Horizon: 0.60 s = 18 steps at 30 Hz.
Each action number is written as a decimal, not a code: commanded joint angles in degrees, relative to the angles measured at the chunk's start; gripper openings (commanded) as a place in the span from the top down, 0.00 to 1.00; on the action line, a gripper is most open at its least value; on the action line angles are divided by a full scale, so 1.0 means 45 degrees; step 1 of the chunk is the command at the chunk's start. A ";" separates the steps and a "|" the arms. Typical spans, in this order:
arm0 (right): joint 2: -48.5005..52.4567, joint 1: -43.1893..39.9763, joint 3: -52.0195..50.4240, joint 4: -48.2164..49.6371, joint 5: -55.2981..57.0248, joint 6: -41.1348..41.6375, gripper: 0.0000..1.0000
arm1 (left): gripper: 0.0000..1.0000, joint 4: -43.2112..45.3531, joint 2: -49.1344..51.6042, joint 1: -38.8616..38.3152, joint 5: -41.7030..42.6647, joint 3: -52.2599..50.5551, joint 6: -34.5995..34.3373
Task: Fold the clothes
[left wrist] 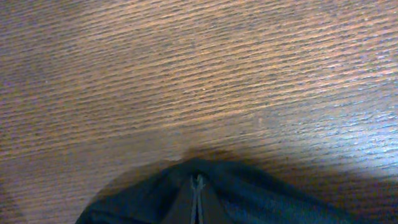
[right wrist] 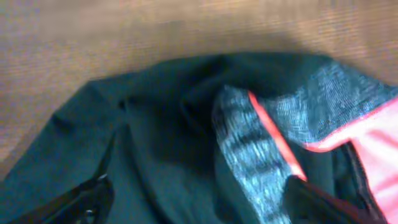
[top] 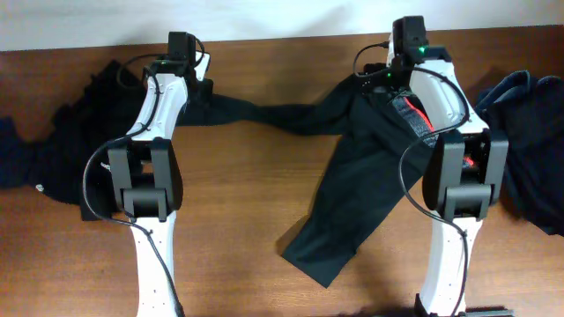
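Black long trousers (top: 352,167) lie spread on the wooden table. One leg stretches left, the other runs toward the front edge. My left gripper (top: 204,92) is shut on the end of the left leg; in the left wrist view dark cloth (left wrist: 249,199) bunches round the closed fingers (left wrist: 194,202). My right gripper (top: 381,81) stands open over the waist. In the right wrist view its fingers (right wrist: 81,199) sit wide apart above the speckled grey waistband (right wrist: 249,143) and red lining (right wrist: 367,134), with waistband cloth lying between them.
A heap of dark clothes (top: 75,154) lies at the table's left end, partly under the left arm. A navy garment (top: 529,150) lies at the right end. Bare wood (top: 238,194) shows between the arms' bases.
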 commanded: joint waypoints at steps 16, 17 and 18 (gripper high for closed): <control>0.0889 -0.0034 -0.0160 0.1574 -0.1428 -0.0248 0.28 | 0.99 -0.0175 0.1137 0.0102 -0.0044 -0.0316 -0.0024; 0.0937 -0.0034 -0.0160 0.1681 -0.1423 -0.0248 0.28 | 0.99 -0.0170 0.1137 0.0102 -0.0049 -0.0316 -0.0024; 0.0986 -0.0034 -0.0160 0.1802 -0.1428 -0.0248 0.29 | 0.99 -0.0170 0.1137 0.0102 -0.0044 -0.0316 -0.0024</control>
